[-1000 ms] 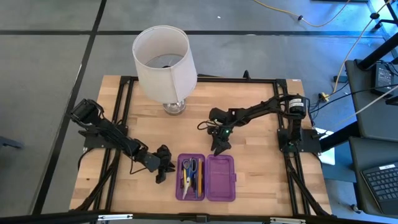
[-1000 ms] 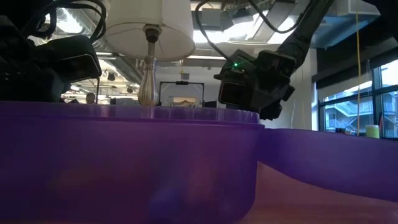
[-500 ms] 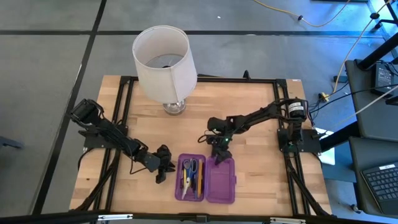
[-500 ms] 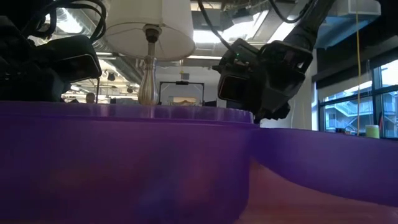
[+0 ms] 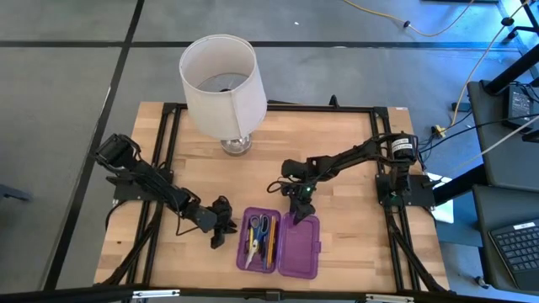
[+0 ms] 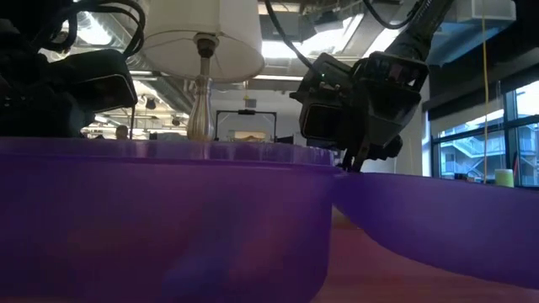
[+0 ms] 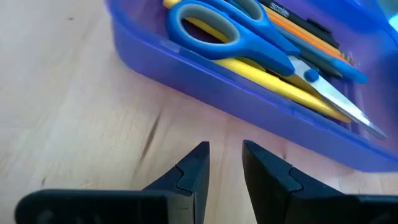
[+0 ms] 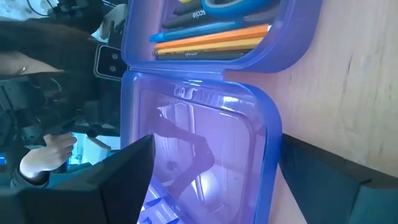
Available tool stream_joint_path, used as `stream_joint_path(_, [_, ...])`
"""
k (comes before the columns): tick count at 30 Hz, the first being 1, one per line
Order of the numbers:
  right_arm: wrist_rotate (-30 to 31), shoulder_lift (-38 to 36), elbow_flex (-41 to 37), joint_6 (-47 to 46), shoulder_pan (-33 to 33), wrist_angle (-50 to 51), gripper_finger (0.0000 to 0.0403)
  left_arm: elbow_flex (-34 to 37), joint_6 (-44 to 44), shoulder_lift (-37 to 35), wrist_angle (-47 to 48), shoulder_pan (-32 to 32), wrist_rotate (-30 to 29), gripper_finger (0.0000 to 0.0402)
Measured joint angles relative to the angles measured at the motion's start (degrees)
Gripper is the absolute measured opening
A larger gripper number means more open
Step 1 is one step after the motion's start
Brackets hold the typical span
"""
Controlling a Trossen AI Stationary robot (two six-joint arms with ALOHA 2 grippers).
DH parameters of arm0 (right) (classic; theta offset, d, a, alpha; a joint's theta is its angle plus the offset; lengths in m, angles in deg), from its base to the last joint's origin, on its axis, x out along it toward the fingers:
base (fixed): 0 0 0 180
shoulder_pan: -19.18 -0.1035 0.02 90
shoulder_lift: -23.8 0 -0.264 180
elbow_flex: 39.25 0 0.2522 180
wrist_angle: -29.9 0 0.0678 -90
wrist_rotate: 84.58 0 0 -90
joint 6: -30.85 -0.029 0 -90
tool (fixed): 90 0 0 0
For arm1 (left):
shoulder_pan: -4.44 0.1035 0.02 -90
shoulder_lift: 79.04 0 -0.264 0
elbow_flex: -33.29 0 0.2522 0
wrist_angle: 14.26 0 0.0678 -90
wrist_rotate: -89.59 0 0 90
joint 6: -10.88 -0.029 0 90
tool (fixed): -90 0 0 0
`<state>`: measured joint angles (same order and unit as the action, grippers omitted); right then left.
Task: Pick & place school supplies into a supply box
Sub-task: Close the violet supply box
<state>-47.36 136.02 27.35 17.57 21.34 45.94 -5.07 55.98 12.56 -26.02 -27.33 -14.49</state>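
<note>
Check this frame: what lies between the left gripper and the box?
Only bare wood. In the left wrist view the left gripper faces the box across an empty strip of table; the high view agrees.

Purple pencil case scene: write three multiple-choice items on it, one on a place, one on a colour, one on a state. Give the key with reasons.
1. Where do the scissors lie?
A. in the left half of the purple case
B. on the bare table
C. under the lamp

2. What colour are the scissors' handles?
A. red
B. blue
C. green

3. How does the right gripper stand?
A. shut on a pencil
B. open, its fingers astride the empty lid half's far edge
C. folded away at the table's edge

Key: 1 A, the high view shows them in the filled half beside the pencils. 2 B, the left wrist view shows blue loops. 3 B, the right wrist view shows the lid between its spread fingers.
</note>
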Motion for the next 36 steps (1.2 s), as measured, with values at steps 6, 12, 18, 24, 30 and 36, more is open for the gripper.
stream_joint_path(6, [0.02,0.02,-0.04,-0.10,0.00,-0.13,0.0334,-0.30,-7.09,-0.30,-0.40,-0.01,-1.35,0.0088])
stream_joint_path(12, [0.17,0.01,-0.07,-0.55,0.00,-0.32,0.0334,-2.87,-7.38,-0.57,-0.39,1.37,1.34,0.0088])
stream_joint_path(18, [0.17,0.00,-0.11,-0.04,0.00,-0.27,0.0334,-3.58,-6.28,-0.93,0.60,3.53,8.12,0.0088])
stream_joint_path(24, [0.17,0.01,-0.11,0.06,0.00,-0.26,0.0334,-3.56,-5.68,-3.83,-0.04,6.66,10.66,0.0088])
stream_joint_path(30, [0.32,0.00,-0.13,0.27,0.00,-0.24,0.0334,-3.56,-13.53,-6.82,-0.27,7.23,9.11,0.0088])
stream_joint_path(36, [0.52,0.00,-0.13,0.41,0.00,-0.22,0.0334,-3.56,-19.00,-6.26,0.15,7.27,9.28,0.0088])
